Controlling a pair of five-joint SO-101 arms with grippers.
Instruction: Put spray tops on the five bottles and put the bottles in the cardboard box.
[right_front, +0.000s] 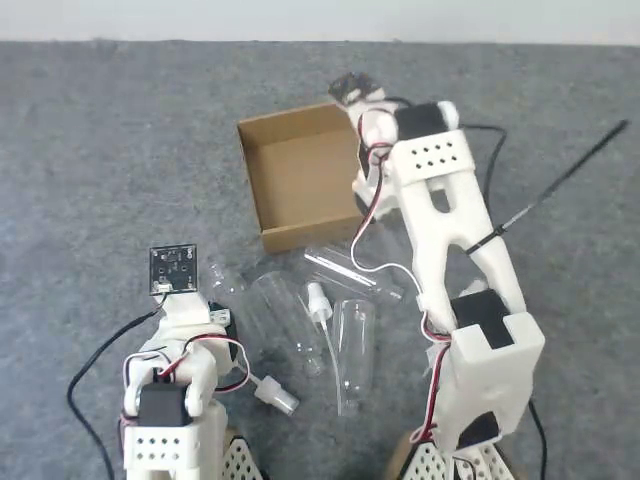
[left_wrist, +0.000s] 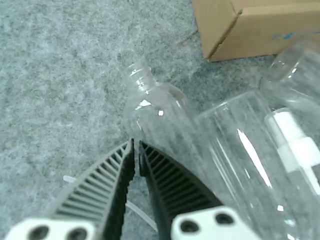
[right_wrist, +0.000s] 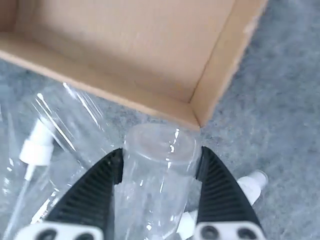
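The open cardboard box (right_front: 300, 175) stands at the back centre of the grey table. Several clear bottles (right_front: 350, 345) lie in a loose pile in front of it. My right gripper (right_wrist: 159, 152) is shut on one clear bottle (right_wrist: 157, 185), holding it beside the box's near corner (right_wrist: 197, 117). My left gripper (left_wrist: 136, 146) is shut with nothing between its fingers, its tips right at the side of an uncapped clear bottle (left_wrist: 150, 107). A white spray top (right_front: 318, 300) rests among the bottles, and another spray top (right_front: 275, 393) lies near the left arm.
The right arm (right_front: 450, 230) stretches over the right side of the pile toward the box. A black cable (right_front: 560, 185) runs across the table at the right. A thin dip tube (left_wrist: 137, 212) lies under the left gripper. Bare carpet spreads to the left of the box.
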